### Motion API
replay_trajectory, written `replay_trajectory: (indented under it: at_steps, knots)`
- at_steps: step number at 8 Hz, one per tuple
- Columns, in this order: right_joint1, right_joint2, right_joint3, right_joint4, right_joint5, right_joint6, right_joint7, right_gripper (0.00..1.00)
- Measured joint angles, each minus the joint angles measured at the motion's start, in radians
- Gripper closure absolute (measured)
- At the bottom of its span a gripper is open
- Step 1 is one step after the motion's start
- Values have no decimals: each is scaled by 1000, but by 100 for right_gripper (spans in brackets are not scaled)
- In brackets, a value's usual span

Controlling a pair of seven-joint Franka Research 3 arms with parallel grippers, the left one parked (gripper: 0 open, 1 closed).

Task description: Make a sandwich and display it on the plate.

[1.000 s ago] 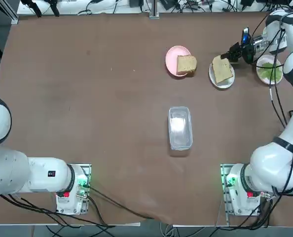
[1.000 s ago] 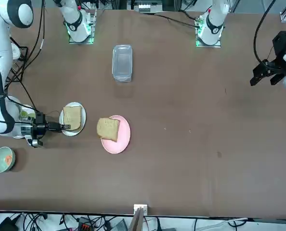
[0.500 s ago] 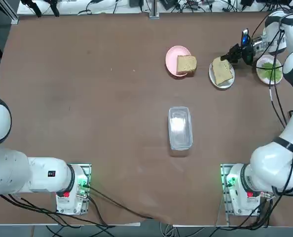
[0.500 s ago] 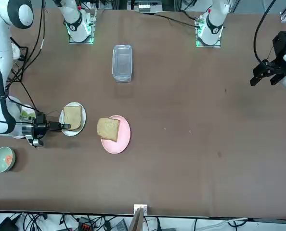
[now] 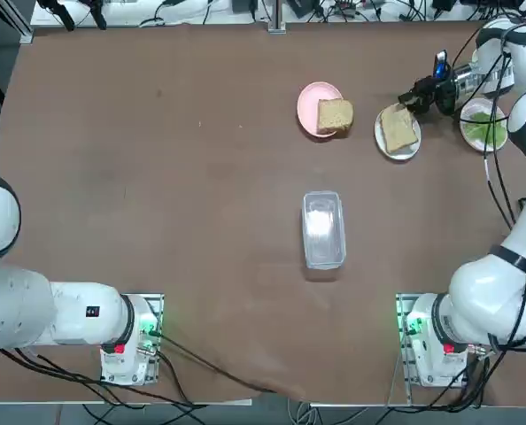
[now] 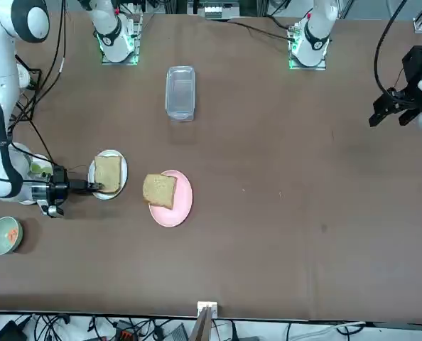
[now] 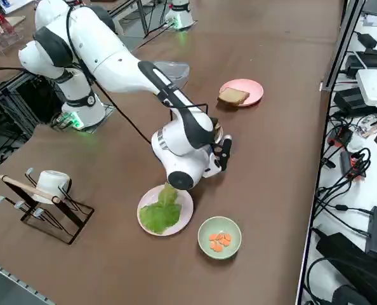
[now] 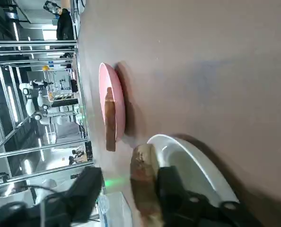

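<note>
The fingers [image 8: 171, 191] of the right gripper [image 5: 417, 92] are standing apart on both sides of a bread slice [image 5: 398, 127], not squeezing it. The slice is lying on the white plate [image 5: 388, 147]. Another slice [image 5: 335, 115] is sitting on the pink plate [image 5: 310, 104] nearby.
</note>
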Motion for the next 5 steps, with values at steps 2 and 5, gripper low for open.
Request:
replay_trajectory:
  at_steps: [2,5]
  knots:
    - [-19,0,0,5,0,0,-36,0]
    - [-47,-3,0,52,0,-42,-46,0]
